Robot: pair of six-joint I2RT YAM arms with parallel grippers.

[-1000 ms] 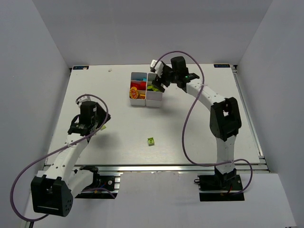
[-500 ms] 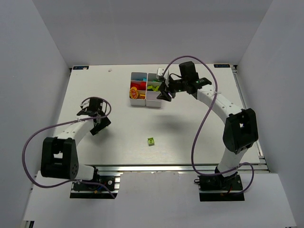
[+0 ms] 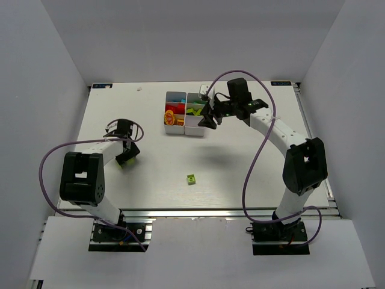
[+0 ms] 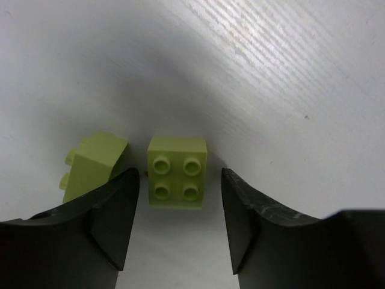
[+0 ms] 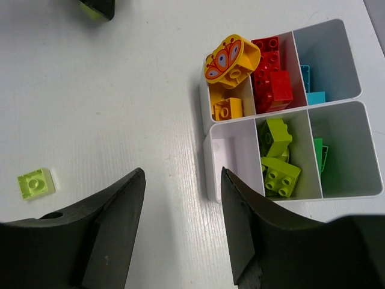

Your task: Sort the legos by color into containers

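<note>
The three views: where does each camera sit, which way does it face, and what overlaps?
Top external: above and behind the bases, looking down on the table; both arms show whole.
Left wrist: on that arm's wrist, facing down; the open left gripper straddles a studs-up lime brick.
Right wrist: on that arm's wrist, facing down at the tray; the open right gripper frames the bottom.
Shared: top external and right wrist both show the tray and a lone lime brick.
</note>
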